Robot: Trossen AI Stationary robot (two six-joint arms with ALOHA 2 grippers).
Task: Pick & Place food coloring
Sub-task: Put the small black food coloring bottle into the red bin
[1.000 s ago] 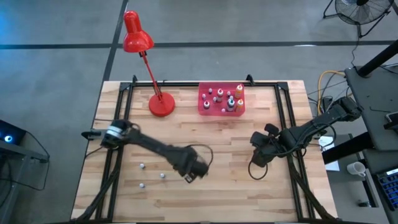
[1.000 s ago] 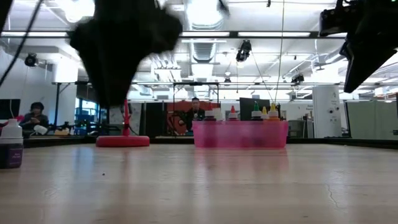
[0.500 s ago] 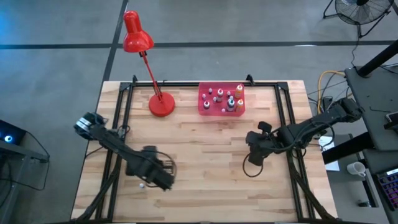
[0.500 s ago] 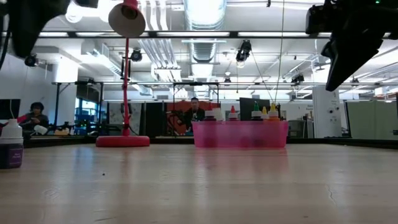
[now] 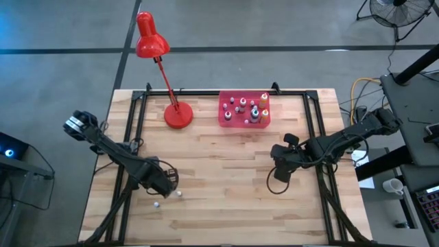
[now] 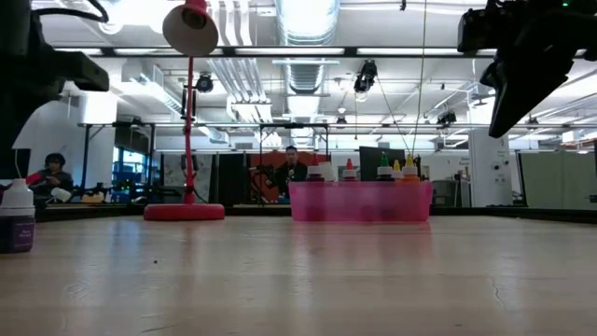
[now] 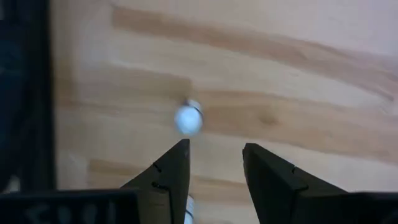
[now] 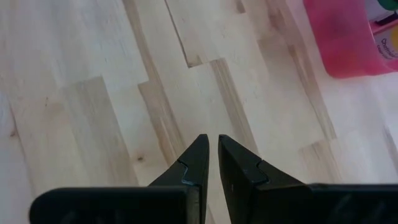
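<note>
wood table [image 5: 226, 158]: tiny bottle [image 7: 186, 119] just past left gripper [image 7: 214, 163] (jaws apart).

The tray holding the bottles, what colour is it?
The tray is pink, clearest in the high view.

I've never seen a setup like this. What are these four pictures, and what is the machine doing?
It is a robot with two dark arms at a wooden table. One picture looks straight down, one looks level across the tabletop, and two come from cameras on the wrists. On the table stand a red lamp and a pink tray of little food coloring bottles; a few small white bottles lie loose. The left gripper, jaws open and empty, hovers over one white bottle. The right gripper waits shut, holding nothing.
</note>
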